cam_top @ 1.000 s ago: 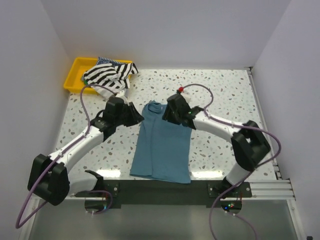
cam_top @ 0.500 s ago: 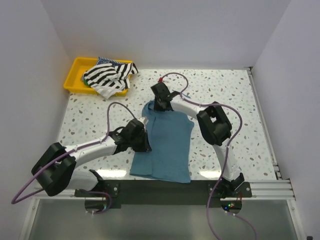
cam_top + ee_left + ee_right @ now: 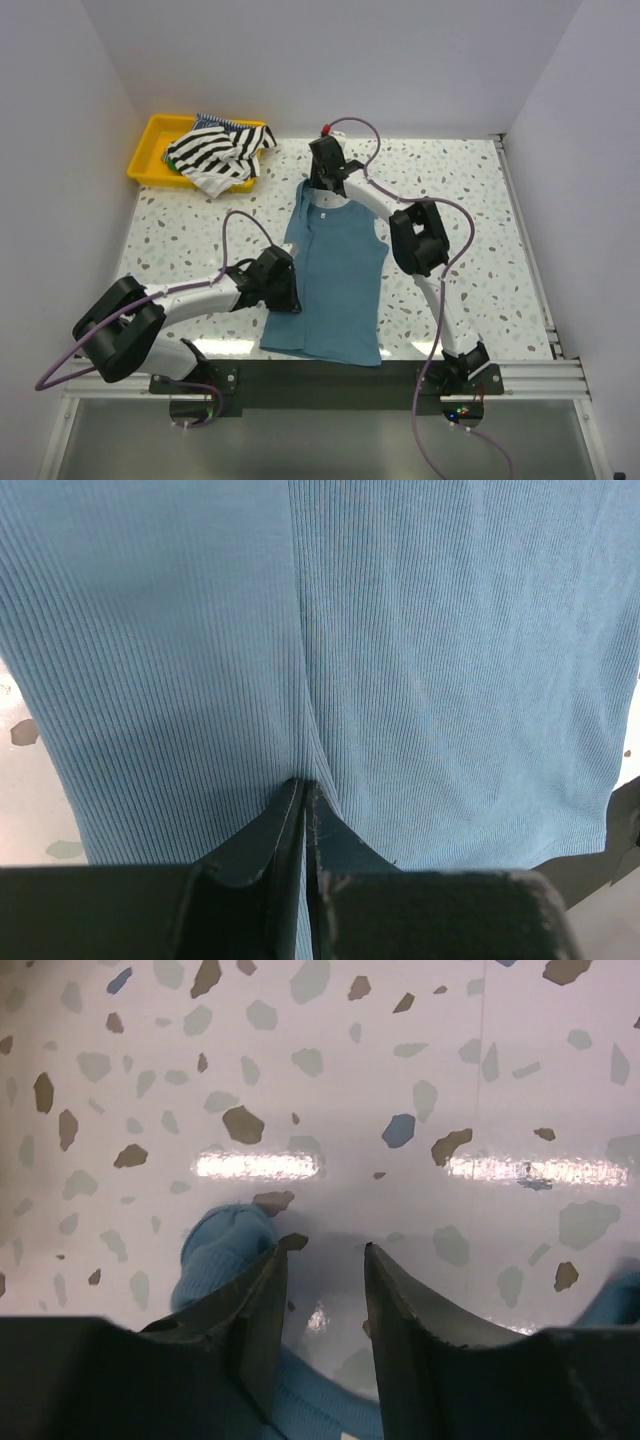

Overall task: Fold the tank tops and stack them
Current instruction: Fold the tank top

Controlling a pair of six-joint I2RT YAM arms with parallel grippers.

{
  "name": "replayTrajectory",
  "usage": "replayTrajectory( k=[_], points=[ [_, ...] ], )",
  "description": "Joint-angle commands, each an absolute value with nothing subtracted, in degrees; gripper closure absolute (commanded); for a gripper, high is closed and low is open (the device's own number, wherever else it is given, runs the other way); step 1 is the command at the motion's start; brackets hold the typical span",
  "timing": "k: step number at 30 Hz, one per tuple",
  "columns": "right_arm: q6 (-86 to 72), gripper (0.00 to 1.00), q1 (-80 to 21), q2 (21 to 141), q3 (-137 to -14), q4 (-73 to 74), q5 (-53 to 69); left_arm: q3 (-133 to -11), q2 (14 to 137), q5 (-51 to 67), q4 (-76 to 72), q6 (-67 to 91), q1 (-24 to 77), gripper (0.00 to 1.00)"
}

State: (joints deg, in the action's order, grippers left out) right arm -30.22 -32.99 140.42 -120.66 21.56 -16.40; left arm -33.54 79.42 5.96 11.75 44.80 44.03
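Observation:
The teal-blue tank top (image 3: 340, 285) lies flat on the table, neck toward the far side. My left gripper (image 3: 291, 296) sits low on its left edge. In the left wrist view the jaws (image 3: 303, 780) are shut, pinching a crease of the ribbed teal cloth (image 3: 430, 660). My right gripper (image 3: 322, 192) is at the top's left strap, with its jaws (image 3: 322, 1248) open and empty over bare table. The strap end (image 3: 222, 1245) lies just left of them. The black-and-white striped top (image 3: 215, 152) is heaped in the yellow tray, a finely blue-striped one (image 3: 215, 122) behind it and a bit of green (image 3: 174, 165) at its left.
The yellow tray (image 3: 148, 150) stands at the far left corner. White walls close in the left, far and right sides. A black rail (image 3: 330, 375) runs along the near edge, just below the teal top's hem.
My right gripper moved toward the far side, drawing the neck end out longer, and now stands open. My left gripper moved from the top's upper left down to its left edge.

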Motion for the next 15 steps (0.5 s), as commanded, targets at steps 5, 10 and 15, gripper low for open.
replayTrajectory(
  k=[5, 10, 15],
  points=[
    [-28.6, 0.36, -29.8, 139.5, -124.8, 19.2, -14.2, -34.0, 79.0, 5.2, 16.1, 42.4, 44.6, 0.85],
    [-31.8, 0.39, -28.1, 129.5, -114.1, 15.6, -10.0, -34.3, 77.2, 6.0, 17.1, 41.3, 44.5, 0.82],
    [-32.3, 0.44, -30.8, 119.8, -100.2, 15.1, -5.7, -36.2, 74.2, 5.5, 19.2, 41.0, 44.1, 0.77]
  ],
)
